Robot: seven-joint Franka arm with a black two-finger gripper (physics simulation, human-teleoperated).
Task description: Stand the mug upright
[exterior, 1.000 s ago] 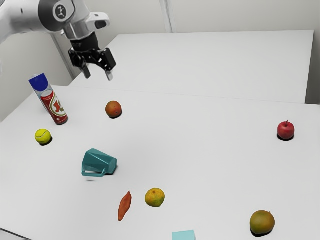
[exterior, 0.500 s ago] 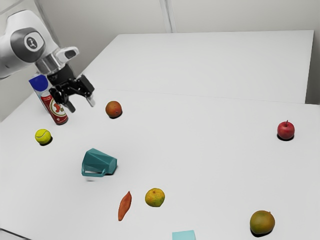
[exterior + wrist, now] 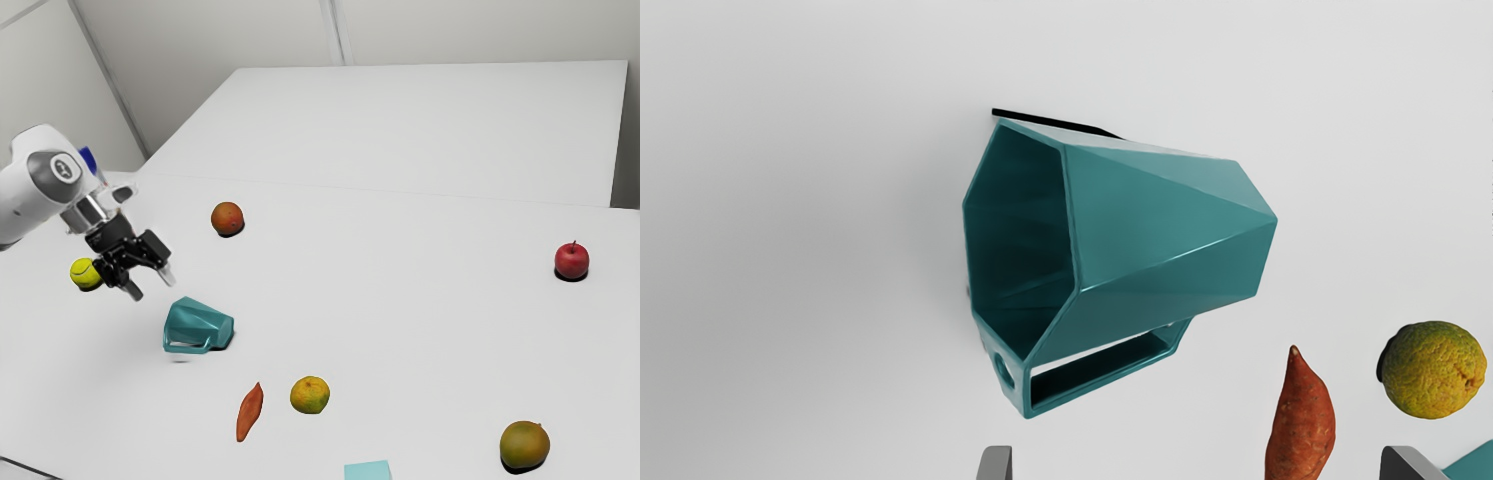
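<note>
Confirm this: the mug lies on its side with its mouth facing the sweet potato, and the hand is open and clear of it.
Not quite: the wrist view shows the mug with its mouth facing away from the sweet potato, the base nearer it. The mug does lie on its side, and the hand is open and clear of it.

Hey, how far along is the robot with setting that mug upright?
No righting looks done yet: the teal mug lies on its side. In hand, apparently, is the approach: the jaws hover near it, spread apart and empty. Left to do: grip it, turn it upright, let go.
</note>
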